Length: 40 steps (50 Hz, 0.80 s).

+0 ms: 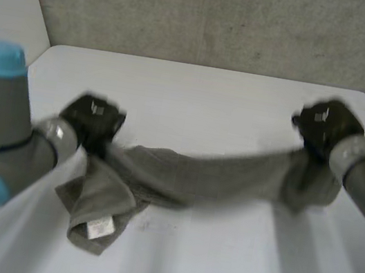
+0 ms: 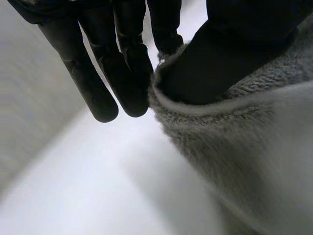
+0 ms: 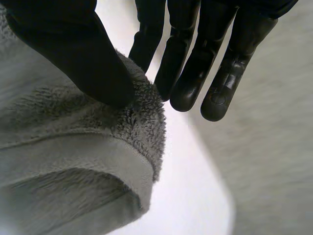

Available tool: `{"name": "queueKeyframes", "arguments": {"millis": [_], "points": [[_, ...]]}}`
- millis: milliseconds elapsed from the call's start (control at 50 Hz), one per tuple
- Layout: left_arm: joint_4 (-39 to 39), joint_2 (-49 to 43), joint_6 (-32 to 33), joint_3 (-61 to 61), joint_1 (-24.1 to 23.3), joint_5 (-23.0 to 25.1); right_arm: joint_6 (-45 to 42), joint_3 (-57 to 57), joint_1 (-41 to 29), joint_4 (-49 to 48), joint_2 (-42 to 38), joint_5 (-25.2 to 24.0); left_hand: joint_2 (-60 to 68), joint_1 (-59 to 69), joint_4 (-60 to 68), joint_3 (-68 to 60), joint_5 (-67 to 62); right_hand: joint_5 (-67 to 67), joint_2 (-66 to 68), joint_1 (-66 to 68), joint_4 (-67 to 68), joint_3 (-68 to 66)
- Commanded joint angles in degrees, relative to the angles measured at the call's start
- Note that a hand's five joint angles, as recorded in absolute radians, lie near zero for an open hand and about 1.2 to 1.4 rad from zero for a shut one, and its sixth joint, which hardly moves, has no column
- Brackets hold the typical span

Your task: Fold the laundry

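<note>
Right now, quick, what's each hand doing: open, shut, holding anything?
Left hand: pinching the grey towel by its edge, thumb against fingers.
Right hand: pinching the towel's other end the same way.

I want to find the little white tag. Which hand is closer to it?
Left. The left hand pinches the towel at the end where the tag lies; the right hand holds the towel's far end.

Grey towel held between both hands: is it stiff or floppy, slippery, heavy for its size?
Likely floppy: the towel sags between the left hand and right hand, and one end hangs crumpled below the left hand. Probably not slippery: fuzzy pile shows under each thumb in the wrist views. It seems light, since pinches at its edge alone hold it up.
</note>
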<state>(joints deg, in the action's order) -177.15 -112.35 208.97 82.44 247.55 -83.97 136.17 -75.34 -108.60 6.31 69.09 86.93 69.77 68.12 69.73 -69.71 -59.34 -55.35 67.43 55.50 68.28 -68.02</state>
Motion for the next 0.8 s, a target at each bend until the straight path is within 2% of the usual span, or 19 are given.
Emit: {"name": "queueKeyframes", "arguments": {"millis": [20,40,80,120,220,260,300,320,360,380,420,480,520,640,700,800], "points": [[-12.04,-2.35,1.09,-27.63,0.04,-0.93,2.61,21.96,-0.91,-21.9,-4.58,8.5,10.23,11.88,10.27,-10.29,-10.66,-14.65,12.57,24.5,11.72,-11.98],[-12.08,-2.35,1.09,-27.68,0.04,-0.94,2.61,21.99,-0.91,-21.95,-4.58,8.52,10.23,11.88,10.27,-10.29,-10.66,-14.65,12.57,24.5,11.72,-11.98],[-17.24,-1.65,0.04,-33.46,0.04,-2.16,2.61,23.22,-0.91,-31.49,-3.8,8.96,10.23,11.88,10.27,-10.29,-10.66,-14.65,12.57,24.5,11.72,-11.98],[-18.74,-0.78,-0.66,-33.74,-0.05,-2.6,2.7,22.53,-1.0,-34.23,-3.18,8.35,10.23,11.88,10.27,-10.29,-10.66,-14.65,12.57,24.5,11.72,-11.98],[-18.76,2.66,-3.83,-27.86,0.21,-2.61,3.14,17.33,-1.0,-33.2,-1.15,4.83,10.23,11.88,10.27,-10.29,-10.66,-14.65,12.57,24.5,11.72,-11.98],[-18.93,3.63,-4.18,-23.46,0.3,-2.34,3.14,15.31,-0.82,-30.66,-1.07,3.33,10.23,11.88,10.27,-10.29,-10.66,-14.65,12.57,24.5,11.72,-11.98],[-19.02,4.85,-4.36,-14.54,0.3,-1.99,3.14,11.73,-0.56,-23.05,-0.98,0.36,10.23,11.88,10.27,-10.29,-10.66,-14.65,12.57,24.5,11.72,-11.98],[-19.02,4.86,-4.36,-14.5,0.3,-1.99,3.14,11.71,-0.56,-23.01,-0.98,0.34,10.23,11.88,10.27,-10.29,-10.66,-14.65,12.57,24.5,11.72,-11.98],[-18.93,5.12,-4.36,-5.23,0.04,-1.9,3.05,9.0,0.75,-13.83,-1.33,-2.37,10.23,11.88,10.27,-10.29,-10.66,-14.65,12.57,24.5,11.72,-11.98],[-18.93,5.12,-4.36,-5.18,0.04,-1.9,3.05,8.98,0.76,-13.78,-1.33,-2.38,10.23,11.88,10.27,-10.29,-10.66,-14.65,12.57,24.5,11.72,-11.98],[-19.81,4.51,-4.1,3.74,-0.14,-1.9,3.14,6.71,2.95,-5.39,-2.55,-4.83,10.23,11.88,10.27,-10.29,-10.66,-14.65,12.57,24.5,11.72,-11.98],[-20.34,3.89,-4.1,7.21,-0.23,-1.9,3.05,5.82,3.84,-2.44,-3.97,-5.81,10.23,11.88,10.27,-10.29,-10.66,-14.65,12.57,24.5,11.72,-11.98],[-21.82,0.66,-4.1,12.02,-0.4,-1.9,2.44,5.91,4.71,2.89,-8.08,-5.9,10.23,11.88,10.27,-10.29,-10.66,-14.65,12.57,24.5,11.72,-11.98],[-22.54,-2.44,-4.18,15.91,-0.58,-1.9,2.26,8.36,6.47,9.5,-12.93,-5.46,10.23,11.88,10.27,-10.29,-10.66,-14.65,12.57,24.5,11.72,-11.98],[-22.54,-2.26,-4.18,16.35,-0.75,-1.81,3.05,9.25,6.65,9.6,-13.02,-5.55,10.23,11.88,10.27,-10.29,-10.66,-14.65,12.57,24.5,11.72,-11.98],[-22.71,0.11,-4.36,15.65,-2.94,-1.9,9.89,11.53,6.48,9.07,-13.46,-5.81,10.23,11.88,10.27,-10.29,-10.66,-14.65,12.57,24.5,11.72,-11.98]]}}
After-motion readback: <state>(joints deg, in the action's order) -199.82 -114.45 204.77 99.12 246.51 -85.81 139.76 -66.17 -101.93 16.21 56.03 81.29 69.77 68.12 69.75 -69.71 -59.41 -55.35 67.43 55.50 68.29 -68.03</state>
